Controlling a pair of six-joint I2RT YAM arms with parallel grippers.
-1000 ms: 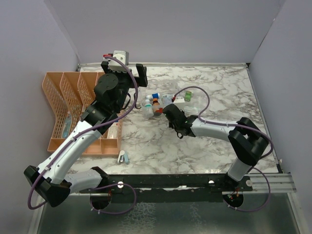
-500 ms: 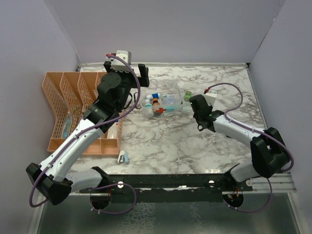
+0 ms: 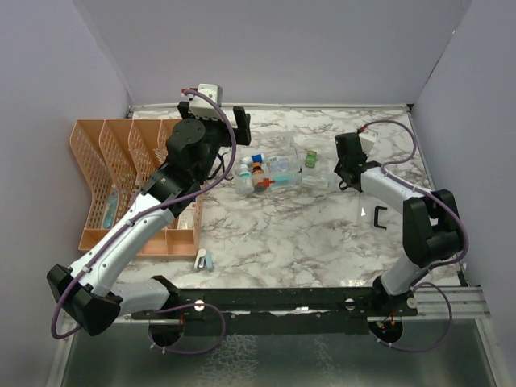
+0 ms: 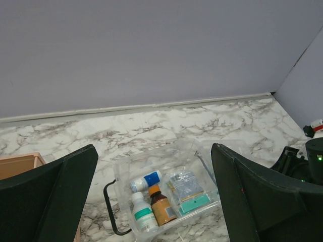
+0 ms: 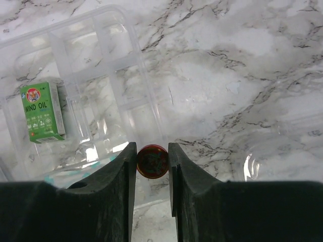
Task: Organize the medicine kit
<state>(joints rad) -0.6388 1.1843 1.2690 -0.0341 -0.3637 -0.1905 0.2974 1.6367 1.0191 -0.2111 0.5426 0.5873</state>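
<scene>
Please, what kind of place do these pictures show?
Probably a robot test cell in a laboratory, not a home: plain panels enclose a marble-patterned table, and the left arm and right arm are bolted to a rail at its near edge.

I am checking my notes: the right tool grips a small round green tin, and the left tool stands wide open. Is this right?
Not fully. The small round tin in the right tool is red, not green; the green thing there is the Wind Oil box. The right wrist view shows this. The left tool does stand wide open.
</scene>
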